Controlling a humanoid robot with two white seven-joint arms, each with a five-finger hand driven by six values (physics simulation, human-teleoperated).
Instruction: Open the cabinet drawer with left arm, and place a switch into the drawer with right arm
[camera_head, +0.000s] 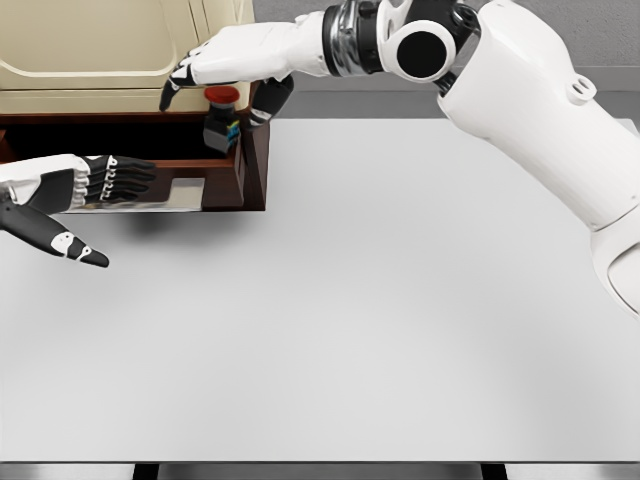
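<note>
Head view: cream-coloured cabinet w/ dark brown wooden drawer sits at far-left end of the white flat surface. Drawer is pulled out toward the robot; its right wall and front right corner show, a pale grey panel visible on its front.

R arm comes in from the right side, large white upper segment at top right, forearm reaching left across the top of frame. R hand is over the drawer's right rear part, just in front of the cabinet face. It is open above the small switch w/ red round button on a black body: white fingers arch over the red cap, dark thumb down the right side by the drawer wall. Grip is open around the switch. Switch is upright, its black body level w/ the drawer's top edge, inside the right wall; can't tell if it touches the drawer floor. Small blue/yellow marks on the body's side.

L arm enters at left edge. L hand lies at the drawer's front left area, black-jointed fingers stretched out flat toward the right, thumb spread down and apart over the surface. Fingers relaxed, holding nothing; can't tell if they touch the drawer.
</note>
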